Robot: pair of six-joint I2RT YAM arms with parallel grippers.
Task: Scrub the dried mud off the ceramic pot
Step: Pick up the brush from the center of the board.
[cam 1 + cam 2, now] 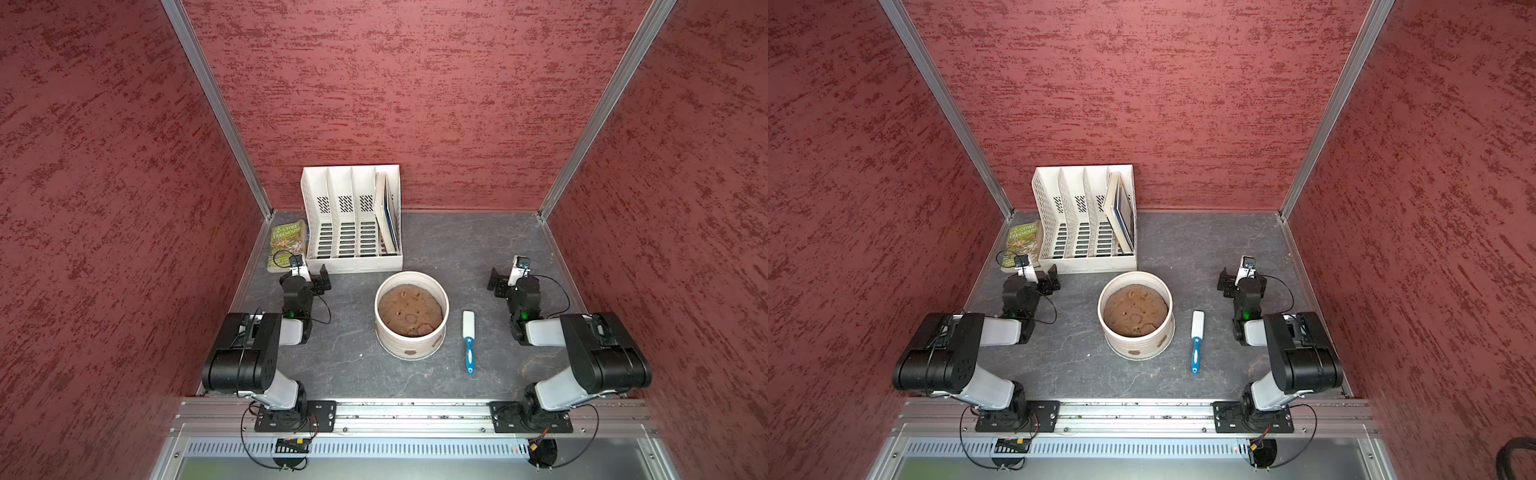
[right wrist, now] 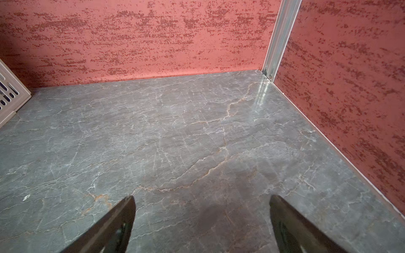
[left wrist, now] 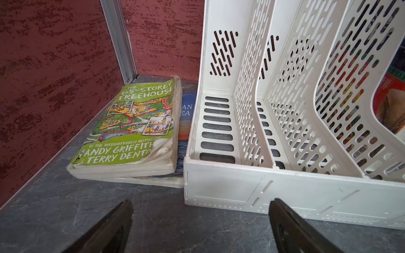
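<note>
On the tabletop, the white file organiser stands behind the ceramic pot; the books in its last slot are half hidden. Both arms sit folded low, one on each side of the pot. The left end effector and the right end effector are wide open and hold nothing. A brush lies between the pot and the right arm. The dried mud is small brown patches on the pot's near wall; its far wall is hidden.
</note>
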